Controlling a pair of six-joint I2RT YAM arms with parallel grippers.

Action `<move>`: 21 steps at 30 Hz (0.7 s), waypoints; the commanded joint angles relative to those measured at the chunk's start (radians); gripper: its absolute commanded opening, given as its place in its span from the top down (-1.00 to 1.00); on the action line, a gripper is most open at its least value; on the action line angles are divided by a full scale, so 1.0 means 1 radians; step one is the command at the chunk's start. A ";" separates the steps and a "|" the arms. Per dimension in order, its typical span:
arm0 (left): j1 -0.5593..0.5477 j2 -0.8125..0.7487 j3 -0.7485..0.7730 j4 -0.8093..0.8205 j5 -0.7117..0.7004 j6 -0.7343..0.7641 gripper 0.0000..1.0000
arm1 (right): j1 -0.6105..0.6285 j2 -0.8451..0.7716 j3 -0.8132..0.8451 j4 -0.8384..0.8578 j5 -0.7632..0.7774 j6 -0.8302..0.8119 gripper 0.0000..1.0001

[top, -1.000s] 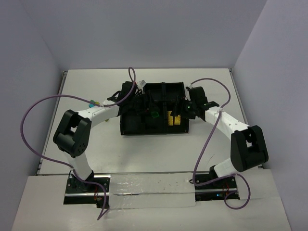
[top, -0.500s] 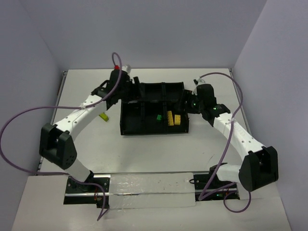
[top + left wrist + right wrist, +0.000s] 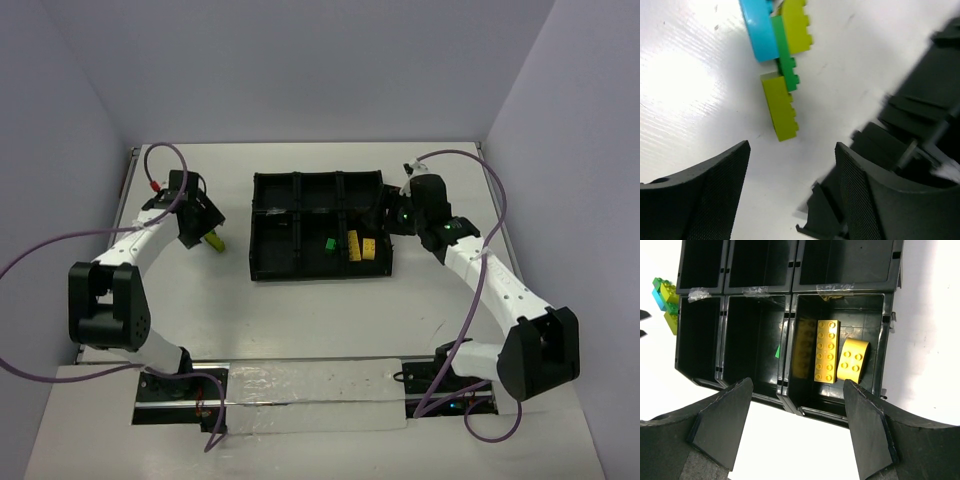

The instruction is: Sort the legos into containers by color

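A stuck-together cluster of legos (image 3: 777, 55), teal, green and yellow-green, lies on the white table left of the black divided tray (image 3: 318, 277). It also shows in the top view as the cluster (image 3: 214, 241) and at the left edge of the right wrist view as the cluster (image 3: 664, 299). My left gripper (image 3: 791, 150) hovers open just short of it, nothing between its fingers. Two yellow bricks (image 3: 829, 351) lie in the near right container, a green brick (image 3: 777, 352) in the near middle one. My right gripper (image 3: 797, 387) is open and empty above the tray's near right edge.
The tray's other containers (image 3: 760, 265) look dark, with nothing visible in them. The tray's left wall (image 3: 920, 125) is close to my left gripper's right finger. White walls enclose the table (image 3: 310, 320) on three sides. Purple cables loop off both arms.
My left arm swung off the tray, left and down to the table by the cluster, its jaws opening wider. My right arm rose at the tray's right corner, then held still.
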 commanded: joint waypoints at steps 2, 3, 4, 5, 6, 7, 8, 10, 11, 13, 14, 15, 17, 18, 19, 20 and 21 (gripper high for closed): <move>0.011 0.085 0.027 0.016 -0.071 -0.091 -0.48 | 0.008 0.005 -0.005 0.045 -0.019 0.009 -0.61; 0.011 0.096 0.027 0.023 -0.065 -0.092 -0.47 | 0.008 0.005 -0.007 0.047 -0.020 0.009 -0.61; 0.011 0.111 0.027 0.033 -0.057 -0.093 -0.46 | 0.008 0.005 -0.010 0.049 -0.023 0.010 -0.61; 0.010 0.125 0.025 0.045 -0.048 -0.093 -0.45 | 0.008 0.006 -0.012 0.052 -0.026 0.010 -0.61; 0.010 0.132 0.019 0.053 -0.038 -0.095 -0.44 | 0.008 0.008 -0.013 0.053 -0.029 0.010 -0.61; 0.010 0.138 0.011 0.060 -0.030 -0.099 -0.43 | 0.008 0.011 -0.014 0.054 -0.031 0.012 -0.61; 0.009 0.144 0.004 0.067 -0.032 -0.103 -0.41 | 0.008 0.012 -0.015 0.055 -0.034 0.013 -0.61; 0.008 0.162 -0.009 0.082 -0.038 -0.106 -0.35 | 0.008 0.016 -0.015 0.060 -0.042 0.015 -0.61; 0.009 0.174 -0.010 0.089 -0.040 -0.106 -0.34 | 0.008 0.018 -0.015 0.063 -0.045 0.016 -0.61; 0.008 0.185 -0.010 0.102 -0.032 -0.104 -0.32 | 0.008 0.022 -0.014 0.064 -0.051 0.018 -0.61; 0.007 0.193 -0.011 0.119 -0.025 -0.100 -0.31 | 0.008 0.025 -0.013 0.067 -0.055 0.020 -0.61; 0.006 0.201 -0.011 0.132 -0.022 -0.096 -0.30 | 0.008 0.028 -0.013 0.068 -0.058 0.020 -0.61; 0.005 0.224 -0.002 0.145 -0.018 -0.089 -0.22 | 0.008 0.031 -0.015 0.068 -0.065 0.021 -0.61; 0.004 0.234 0.002 0.146 -0.018 -0.087 -0.18 | 0.008 0.031 -0.015 0.068 -0.068 0.022 -0.61; 0.003 0.239 0.003 0.143 -0.021 -0.088 -0.13 | 0.008 0.030 -0.015 0.069 -0.068 0.023 -0.61; 0.003 0.244 0.004 0.139 -0.024 -0.091 -0.06 | 0.008 0.028 -0.016 0.071 -0.067 0.025 -0.61; 0.003 0.241 -0.002 0.140 -0.023 -0.092 0.03 | 0.008 0.028 -0.016 0.069 -0.067 0.024 -0.61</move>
